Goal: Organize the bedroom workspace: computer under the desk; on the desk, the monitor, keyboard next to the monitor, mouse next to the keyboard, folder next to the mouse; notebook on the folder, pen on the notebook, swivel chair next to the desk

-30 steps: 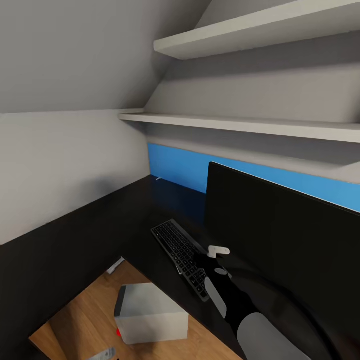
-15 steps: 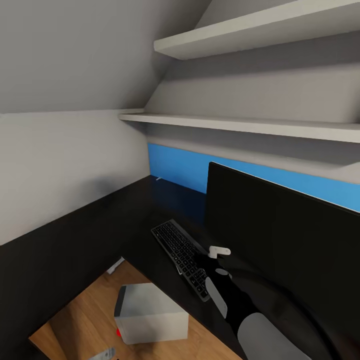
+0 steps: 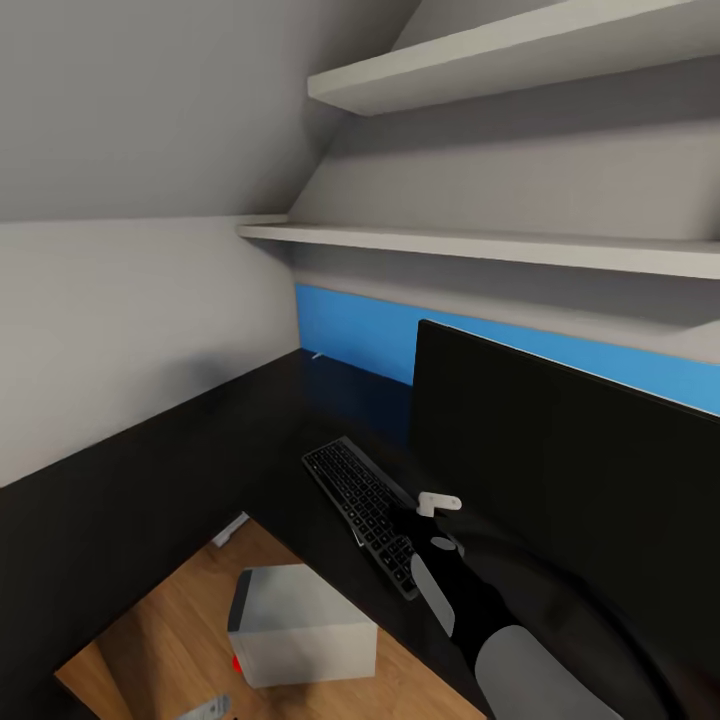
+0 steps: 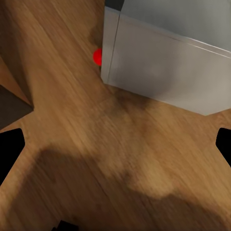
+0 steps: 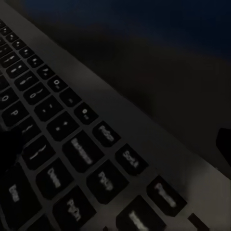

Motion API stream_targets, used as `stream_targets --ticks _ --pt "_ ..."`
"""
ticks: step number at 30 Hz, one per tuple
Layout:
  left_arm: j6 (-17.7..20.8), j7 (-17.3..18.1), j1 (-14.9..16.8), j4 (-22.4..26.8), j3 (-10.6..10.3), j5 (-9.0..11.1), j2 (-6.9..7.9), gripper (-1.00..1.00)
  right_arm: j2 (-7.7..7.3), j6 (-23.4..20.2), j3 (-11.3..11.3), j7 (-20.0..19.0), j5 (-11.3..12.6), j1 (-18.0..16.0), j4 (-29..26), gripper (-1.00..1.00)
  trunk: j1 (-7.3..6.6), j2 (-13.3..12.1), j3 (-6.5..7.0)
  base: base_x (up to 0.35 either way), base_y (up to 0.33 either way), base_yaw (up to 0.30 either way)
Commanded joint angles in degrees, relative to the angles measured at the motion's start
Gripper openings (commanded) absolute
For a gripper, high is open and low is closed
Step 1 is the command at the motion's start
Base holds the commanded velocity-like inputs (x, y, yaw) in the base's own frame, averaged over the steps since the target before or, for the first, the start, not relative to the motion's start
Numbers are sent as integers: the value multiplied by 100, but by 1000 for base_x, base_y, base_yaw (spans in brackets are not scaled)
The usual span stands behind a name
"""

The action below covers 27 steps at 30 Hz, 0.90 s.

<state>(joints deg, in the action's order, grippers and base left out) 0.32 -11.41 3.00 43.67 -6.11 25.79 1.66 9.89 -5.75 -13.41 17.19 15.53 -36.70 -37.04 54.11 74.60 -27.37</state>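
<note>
The keyboard (image 3: 362, 512) lies flat on the black desk (image 3: 180, 470), just left of the monitor (image 3: 560, 470), whose dark screen stands upright on the desk. My right gripper (image 3: 412, 530) hovers low over the keyboard's near end. In the right wrist view the keys (image 5: 82, 154) are very close and the gripper (image 5: 115, 147) is open, its fingertips (image 5: 9, 149) wide apart. The pale grey computer (image 3: 300, 625) stands on the wooden floor inside the desk's corner. My left gripper (image 4: 115, 149) is open above the floor beside the computer (image 4: 168, 57). Mouse, folder, notebook, pen and swivel chair are out of view.
Two white shelves (image 3: 480, 245) run along the wall above the monitor, under a sloping ceiling. A blue panel (image 3: 350, 335) backs the desk. The desk wraps round to the left along the grey wall. A small white object (image 3: 232, 530) lies on the floor by the desk edge.
The whole picture has shifted by a few pixels. Neither the arms nor the objects have visibly moved.
</note>
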Motion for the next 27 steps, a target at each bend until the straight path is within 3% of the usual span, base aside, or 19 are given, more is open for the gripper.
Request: stream_targets --ticks 1,10,27 --pt "3 -54 1 10 -41 53 9 100 -4 -27 -30 48 37 -4 -10 100 23 45 -25 0 0 0" --pt "3 -52 3 8 -46 58 9 100 -4 -26 -35 56 37 -4 -10 100 220 406 -186 0 0 0" --pt "7 -20 0 -67 -50 65 17 100 -4 -23 -39 57 37 -4 -15 100 220 406 -186 0 0 0"
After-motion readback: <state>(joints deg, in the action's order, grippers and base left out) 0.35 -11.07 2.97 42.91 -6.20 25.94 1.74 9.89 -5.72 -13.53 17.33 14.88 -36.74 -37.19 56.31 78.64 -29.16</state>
